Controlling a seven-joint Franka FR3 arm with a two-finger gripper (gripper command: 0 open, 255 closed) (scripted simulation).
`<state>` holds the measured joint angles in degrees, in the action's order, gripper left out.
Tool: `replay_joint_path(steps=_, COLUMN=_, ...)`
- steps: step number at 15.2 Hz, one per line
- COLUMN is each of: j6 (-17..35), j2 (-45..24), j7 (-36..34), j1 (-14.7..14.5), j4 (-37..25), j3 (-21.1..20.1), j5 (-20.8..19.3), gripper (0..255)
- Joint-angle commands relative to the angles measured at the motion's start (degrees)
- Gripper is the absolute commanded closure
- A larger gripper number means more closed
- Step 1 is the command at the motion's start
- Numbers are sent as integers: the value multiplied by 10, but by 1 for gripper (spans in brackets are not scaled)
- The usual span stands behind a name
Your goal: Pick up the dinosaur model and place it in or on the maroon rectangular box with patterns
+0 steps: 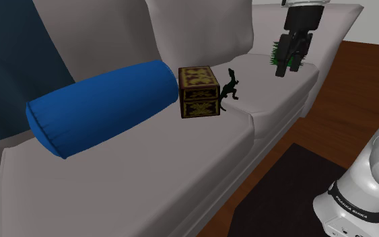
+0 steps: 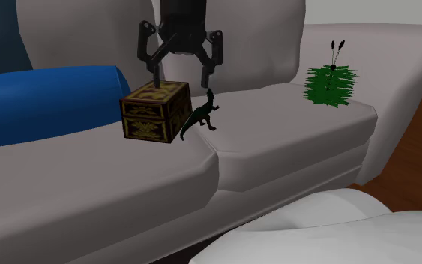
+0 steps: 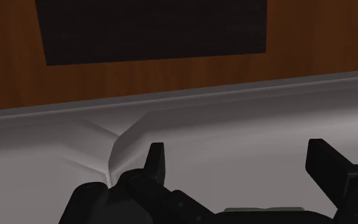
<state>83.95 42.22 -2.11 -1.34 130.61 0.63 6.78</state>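
A small dark green dinosaur model (image 1: 229, 89) stands upright on the grey sofa seat (image 1: 181, 155), right beside a dark brown box with yellow patterns (image 1: 199, 91). From the second exterior view, the dinosaur (image 2: 200, 116) touches or nearly touches the box (image 2: 154, 112) at its right side. My black gripper (image 1: 287, 69) hangs in the air over the seat cushion to the shoulder view's right of the dinosaur, apart from it. The gripper (image 2: 180, 79) is open and holds nothing. In the wrist view the fingers (image 3: 156, 162) stand wide apart over the bare cushion (image 3: 247, 127).
A blue bolster pillow (image 1: 104, 106) lies left of the box. A green spiky object (image 2: 330, 84) sits on the far cushion, just behind the gripper in the shoulder view. Sofa backrests (image 1: 201, 30) rise behind. Wooden floor (image 3: 18, 63) and a dark rug (image 3: 152, 28) lie in front.
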Motion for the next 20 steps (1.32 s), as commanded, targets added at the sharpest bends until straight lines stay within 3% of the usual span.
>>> replay_joint_path(steps=1, j6=0, j2=0, j7=0, j1=0, j4=0, j3=0, j5=0, gripper=0)
replay_joint_path(steps=11, j6=245, j2=-72, j7=56, j1=21, j4=95, j3=10, j5=-70, gripper=0)
replay_joint_path(steps=20, j6=467, j2=-208, j7=81, j1=47, j4=105, j3=24, j5=-131, gripper=0)
